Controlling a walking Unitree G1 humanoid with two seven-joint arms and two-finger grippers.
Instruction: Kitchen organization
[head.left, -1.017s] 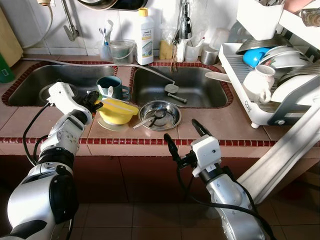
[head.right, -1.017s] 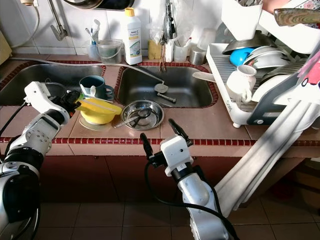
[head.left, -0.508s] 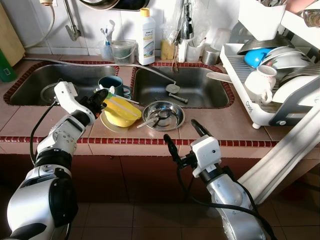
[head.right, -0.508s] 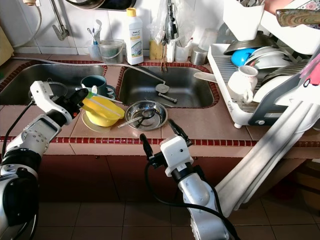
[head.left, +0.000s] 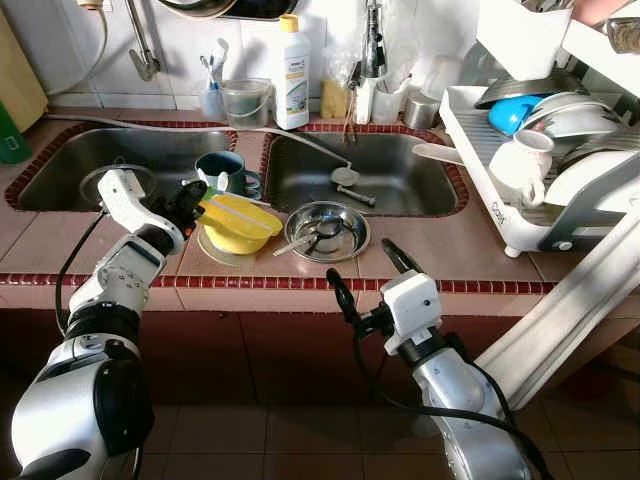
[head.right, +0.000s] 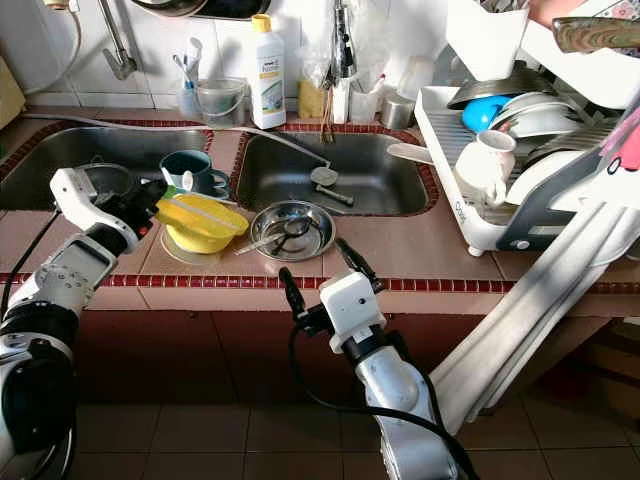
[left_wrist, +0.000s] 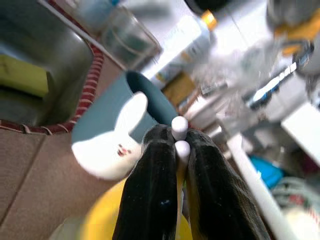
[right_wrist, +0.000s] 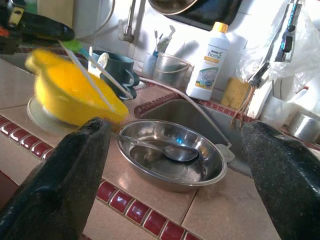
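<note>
A yellow bowl (head.left: 238, 222) hangs tilted just above a pale saucer (head.left: 213, 252) on the tiled counter between the two sinks. Thin white sticks lie across its top. My left gripper (head.left: 198, 205) is shut on the bowl's near-left rim; in the left wrist view the black fingers (left_wrist: 155, 185) pinch yellow plastic. Behind the bowl stands a teal mug (head.left: 222, 168) with a white rabbit on its side. To its right sits a steel bowl (head.left: 325, 230) with a spoon in it. My right gripper (head.left: 365, 285) stands open in front of the counter edge, apart from everything.
A white dish rack (head.left: 540, 150) full of plates, cups and a blue bowl fills the right side. A detergent bottle (head.left: 291, 75), cups and a tap line the back wall. Both sinks (head.left: 370, 170) are sunk behind the counter strip.
The left gripper tipped the yellow bowl a little more, then drew back slightly toward the left. The right arm stayed still.
</note>
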